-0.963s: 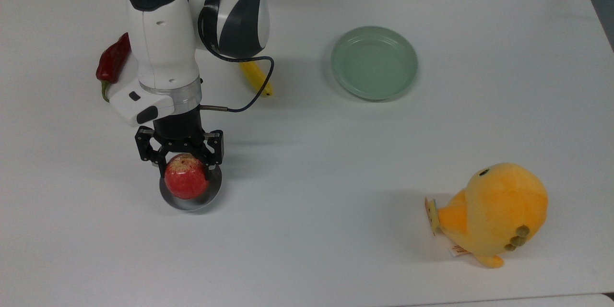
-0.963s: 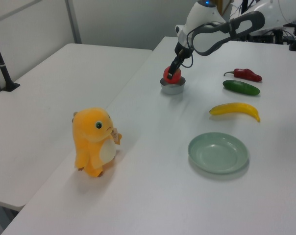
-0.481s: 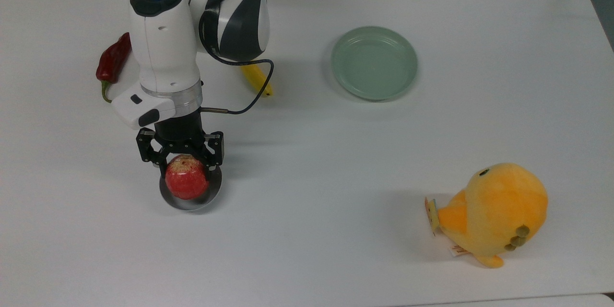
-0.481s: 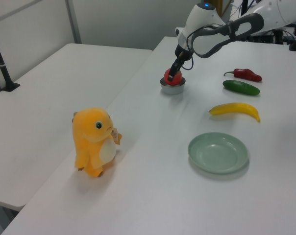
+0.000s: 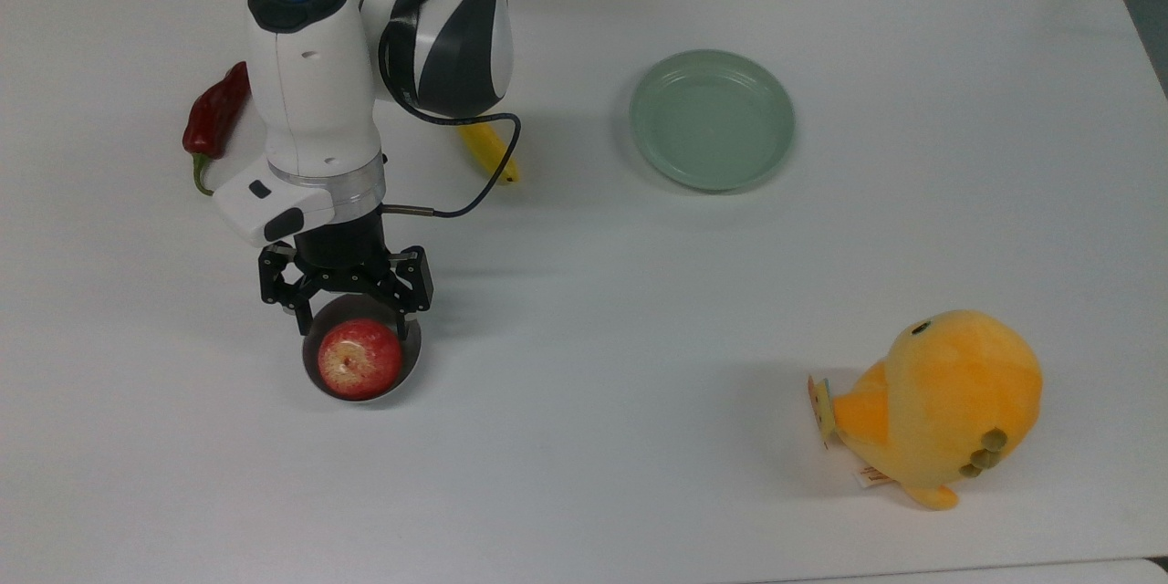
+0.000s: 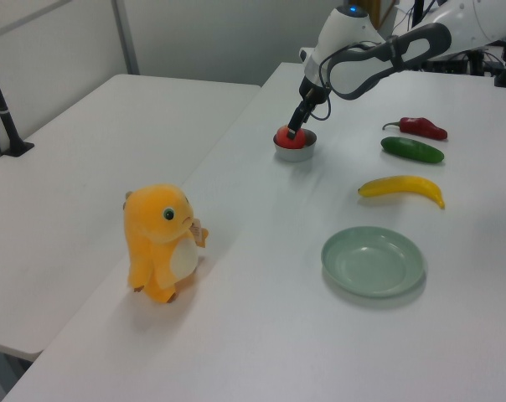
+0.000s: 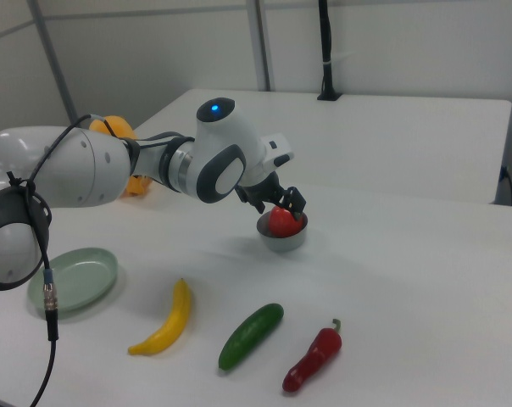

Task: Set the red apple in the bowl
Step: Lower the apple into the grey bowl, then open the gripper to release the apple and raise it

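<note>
Red round apple (image 5: 359, 359): sits in the small grey metal bowl (image 5: 409, 369), stem dimple up.
My black two-finger pincer (image 5: 349, 315): spread, seemingly clear above it.
Bowl wall: plain in the right view, mostly hidden from the top view.

You will find no readable text, brand, number or sign here; the small tag (image 5: 870, 475) on the yellow plush toy (image 5: 940, 406) carries print too small to make out.

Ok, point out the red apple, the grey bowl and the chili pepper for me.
red apple (image 5: 359, 359), top view, on its top beside the stem dimple.
grey bowl (image 7: 281, 241), right view, on its outer wall.
chili pepper (image 7: 312, 359), right view, on the middle of its red body.
</note>
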### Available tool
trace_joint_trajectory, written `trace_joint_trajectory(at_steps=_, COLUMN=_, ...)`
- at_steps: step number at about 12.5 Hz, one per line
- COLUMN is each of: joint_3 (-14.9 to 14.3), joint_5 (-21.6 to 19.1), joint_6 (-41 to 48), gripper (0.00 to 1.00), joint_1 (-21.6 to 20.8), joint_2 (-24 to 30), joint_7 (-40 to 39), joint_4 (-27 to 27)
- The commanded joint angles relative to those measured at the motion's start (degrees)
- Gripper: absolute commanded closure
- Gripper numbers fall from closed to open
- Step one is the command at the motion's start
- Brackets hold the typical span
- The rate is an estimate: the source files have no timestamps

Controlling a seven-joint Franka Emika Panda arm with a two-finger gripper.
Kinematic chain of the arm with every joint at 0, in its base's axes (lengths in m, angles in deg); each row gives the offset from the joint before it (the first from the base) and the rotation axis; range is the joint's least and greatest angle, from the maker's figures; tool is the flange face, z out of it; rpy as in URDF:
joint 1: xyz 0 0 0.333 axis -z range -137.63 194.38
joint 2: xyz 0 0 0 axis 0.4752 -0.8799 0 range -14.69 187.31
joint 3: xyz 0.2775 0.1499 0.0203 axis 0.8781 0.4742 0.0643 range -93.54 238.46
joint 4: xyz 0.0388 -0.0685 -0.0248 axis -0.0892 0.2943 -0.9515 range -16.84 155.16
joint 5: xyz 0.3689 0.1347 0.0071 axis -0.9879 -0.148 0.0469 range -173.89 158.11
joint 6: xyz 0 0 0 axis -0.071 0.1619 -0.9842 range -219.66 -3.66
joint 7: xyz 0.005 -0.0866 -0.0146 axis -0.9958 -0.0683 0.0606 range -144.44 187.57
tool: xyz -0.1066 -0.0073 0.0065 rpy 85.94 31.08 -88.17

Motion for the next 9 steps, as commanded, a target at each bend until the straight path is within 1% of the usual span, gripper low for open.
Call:
trace_joint_trajectory(at_steps=1, joint_3=-0.4, joint_5=1.1, joint_6=-0.5, gripper=0.0, joint_1=-0.5, joint_2=1.9, joint_7=1.0, joint_4=1.4)
trace_joint_trajectory(at_steps=5, joint_3=-0.5, joint_5=1.1, joint_6=1.6, gripper=0.0, joint_1=-0.4, joint_2=9.1, joint_7=1.0, joint_4=5.7)
trace_joint_trajectory(at_steps=7, joint_3=-0.9, joint_5=1.1, joint_6=5.5, gripper=0.0, joint_1=-0.8, joint_2=13.4, joint_7=1.0, joint_4=7.9)
trace_joint_trajectory(at_steps=9, joint_3=-1.0, joint_5=1.1, joint_6=12.1, gripper=0.0, joint_1=-0.4, joint_2=18.1, joint_7=1.0, joint_4=8.6)
